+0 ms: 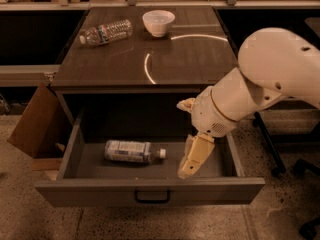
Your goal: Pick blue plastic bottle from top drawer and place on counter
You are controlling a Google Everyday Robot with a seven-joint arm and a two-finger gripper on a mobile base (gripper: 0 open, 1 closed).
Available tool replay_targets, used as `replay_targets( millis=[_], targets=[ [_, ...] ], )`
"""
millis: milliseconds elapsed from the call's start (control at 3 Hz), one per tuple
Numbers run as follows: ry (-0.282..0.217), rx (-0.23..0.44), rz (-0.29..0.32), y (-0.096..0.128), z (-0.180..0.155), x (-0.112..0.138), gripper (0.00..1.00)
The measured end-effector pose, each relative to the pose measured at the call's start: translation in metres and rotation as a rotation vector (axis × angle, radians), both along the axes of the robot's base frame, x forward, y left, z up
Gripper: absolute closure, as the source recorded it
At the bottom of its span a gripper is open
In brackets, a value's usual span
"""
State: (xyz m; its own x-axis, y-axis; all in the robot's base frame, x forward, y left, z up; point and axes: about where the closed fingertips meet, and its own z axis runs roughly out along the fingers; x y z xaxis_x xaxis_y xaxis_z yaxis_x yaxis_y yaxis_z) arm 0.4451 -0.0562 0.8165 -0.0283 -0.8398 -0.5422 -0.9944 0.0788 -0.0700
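Observation:
The blue plastic bottle lies on its side in the open top drawer, left of centre, white cap pointing right. My gripper hangs down into the drawer's right half, about a hand's width right of the cap and apart from it. The white arm reaches in from the right, over the drawer's right side. The dark glossy counter sits above the drawer and shows a curved light reflection.
A clear ribbed bottle lies at the counter's back left, next to a white bowl. A cardboard box leans against the cabinet's left side. Chair legs stand on the floor to the right.

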Motion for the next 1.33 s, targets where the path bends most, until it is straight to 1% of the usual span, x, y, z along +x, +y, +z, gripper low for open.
replay_targets(
  millis=[333, 667, 1000, 1333],
  targets=[
    [0.01, 0.047, 0.03, 0.033, -0.029, 0.013, 0.0],
    [0.01, 0.047, 0.03, 0.033, -0.029, 0.013, 0.0],
    [-0.01, 0.092, 0.026, 0.039, -0.04, 0.027, 0.0],
    [-0.04, 0.146, 0.019, 0.053, -0.063, 0.059, 0.0]
  ],
)
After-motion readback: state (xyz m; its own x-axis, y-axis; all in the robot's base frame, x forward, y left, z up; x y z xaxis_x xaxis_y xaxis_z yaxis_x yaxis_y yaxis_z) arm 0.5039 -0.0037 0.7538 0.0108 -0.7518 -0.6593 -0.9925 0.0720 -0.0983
